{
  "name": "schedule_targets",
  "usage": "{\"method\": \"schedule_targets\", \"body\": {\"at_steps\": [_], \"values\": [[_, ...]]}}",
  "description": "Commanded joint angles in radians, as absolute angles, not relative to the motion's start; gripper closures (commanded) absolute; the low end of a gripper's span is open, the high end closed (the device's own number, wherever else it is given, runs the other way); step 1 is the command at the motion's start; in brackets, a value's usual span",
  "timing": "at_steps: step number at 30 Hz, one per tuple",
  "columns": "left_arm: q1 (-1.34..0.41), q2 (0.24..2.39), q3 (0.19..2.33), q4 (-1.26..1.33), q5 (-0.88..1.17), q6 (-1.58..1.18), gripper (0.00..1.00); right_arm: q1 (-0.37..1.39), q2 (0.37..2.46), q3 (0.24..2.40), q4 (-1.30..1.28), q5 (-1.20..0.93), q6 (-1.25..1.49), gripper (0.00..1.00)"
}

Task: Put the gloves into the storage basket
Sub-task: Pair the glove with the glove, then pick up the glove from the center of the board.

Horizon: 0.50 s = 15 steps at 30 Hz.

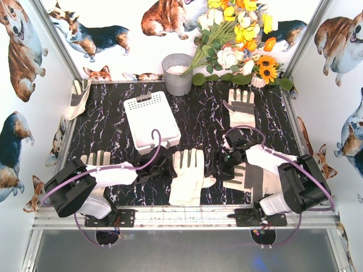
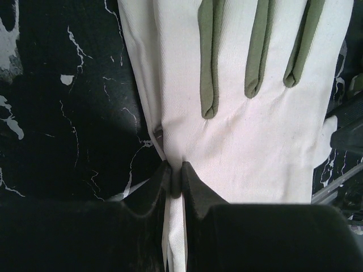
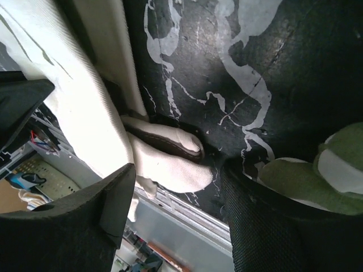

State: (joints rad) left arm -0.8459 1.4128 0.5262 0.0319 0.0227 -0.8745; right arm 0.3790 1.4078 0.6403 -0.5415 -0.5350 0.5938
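Note:
A cream-white glove with grey strips lies palm-down at the near middle of the black marble table. My left gripper is shut on a pinched fold of its left edge; the left wrist view shows the jaws closed on the white fabric. My right gripper is open at the glove's right side, and the glove's thumb lies between its fingers. The white slotted storage basket stands behind the left gripper. It holds nothing that I can see.
More gloves lie at the back right, under the right arm, under the left arm and on the left wall. A grey metal bucket and flowers stand at the back. The table's metal front rail is close.

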Motion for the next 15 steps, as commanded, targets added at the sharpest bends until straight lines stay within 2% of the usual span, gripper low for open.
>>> {"method": "schedule_targets", "body": {"at_steps": [1,7,8,15], "values": [[-0.841,1.445,0.499,-0.053,-0.003,-0.864,1.0,0.37,1.434,0.62,-0.467,-0.564,0.562,0.37],[-0.841,1.44,0.497,-0.057,-0.003,-0.865,1.0,0.37,1.421,0.584,-0.423,-0.568,0.56,0.37],[-0.841,1.44,0.497,-0.055,-0.003,-0.867,1.0,0.37,1.425,0.577,-0.407,-0.582,0.561,0.33],[-0.841,1.446,0.502,-0.056,0.0,-0.865,1.0,0.374,1.468,0.497,-0.261,-0.681,0.653,0.33]]}}
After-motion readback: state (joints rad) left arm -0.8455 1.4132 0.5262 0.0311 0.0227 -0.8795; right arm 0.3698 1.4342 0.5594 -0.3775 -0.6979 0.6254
